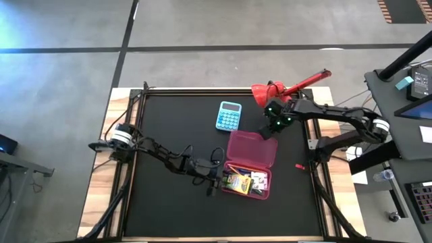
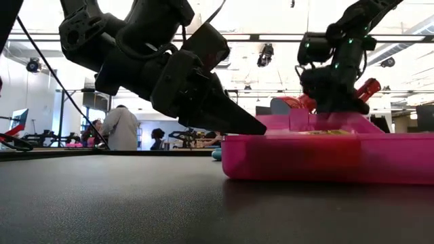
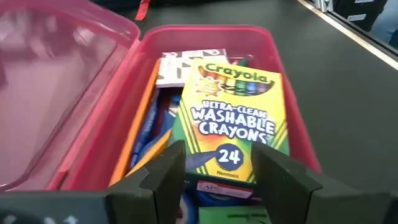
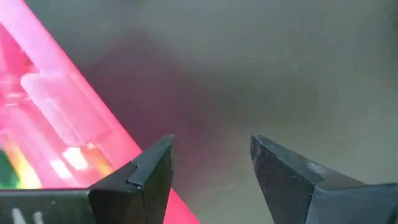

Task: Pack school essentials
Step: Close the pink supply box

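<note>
An open pink pencil case (image 1: pixel 268 192) lies right of the table's middle, its lid (image 1: pixel 251 147) folded back flat toward the far edge. In its tray, a yellow-green crayon box (image 3: pixel 233 118) rests on top of an orange pencil (image 3: pixel 142 124), blue items and a white patterned piece (image 3: pixel 186 65). My left gripper (image 3: pixel 221 149) is open at the tray's left end, a finger on either side of the box's near end. My right gripper (image 1: pixel 271 129) is open and points down at the lid's far right corner (image 4: pixel 93 118). My left gripper has its open fingers (image 3: pixel 171 168) on either side of the crayon box's near end (image 3: pixel 224 163), coming in slanting from the table's left; I cannot tell whether they touch it. My right gripper has one finger (image 4: pixel 149 171) over the lid's edge; I cannot tell whether it touches.
A light-blue calculator (image 1: pixel 229 116) lies just beyond the lid on its left. A red desk lamp (image 1: pixel 287 88) stands at the far right edge, close behind my right arm. A small red item (image 1: pixel 299 165) lies right of the case. The table's left half is bare black mat.
</note>
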Controlling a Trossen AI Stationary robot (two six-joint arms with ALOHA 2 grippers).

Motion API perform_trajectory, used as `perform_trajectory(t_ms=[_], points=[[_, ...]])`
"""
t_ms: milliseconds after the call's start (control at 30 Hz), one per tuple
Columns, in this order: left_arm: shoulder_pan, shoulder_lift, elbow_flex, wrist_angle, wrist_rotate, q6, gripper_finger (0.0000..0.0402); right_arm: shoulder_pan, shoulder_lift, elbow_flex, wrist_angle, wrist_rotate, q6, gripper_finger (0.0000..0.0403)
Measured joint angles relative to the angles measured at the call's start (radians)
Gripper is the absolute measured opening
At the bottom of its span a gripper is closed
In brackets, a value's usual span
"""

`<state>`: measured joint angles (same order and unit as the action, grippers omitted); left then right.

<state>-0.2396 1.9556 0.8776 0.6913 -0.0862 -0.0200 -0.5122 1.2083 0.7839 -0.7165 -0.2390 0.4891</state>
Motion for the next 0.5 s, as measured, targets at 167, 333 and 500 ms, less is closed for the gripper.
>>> perform_trajectory(t_ms=[167, 333, 500], points=[[0.007, 0.000, 0.000, -0.001, -0.031, 0.000, 0.0169, 0.056, -0.086, 0.015, 0.003, -0.034, 0.096, 0.0201], [0.016, 0.000, 0.000, -0.001, -0.057, -0.003, 0.0169, 0.174, -0.152, 0.016, 0.004, -0.030, 0.204, 0.0201], [0.018, -0.002, 0.001, -0.004, -0.070, -0.003, 0.0169, 0.318, -0.190, 0.016, 0.039, -0.020, 0.311, 0.0201]])
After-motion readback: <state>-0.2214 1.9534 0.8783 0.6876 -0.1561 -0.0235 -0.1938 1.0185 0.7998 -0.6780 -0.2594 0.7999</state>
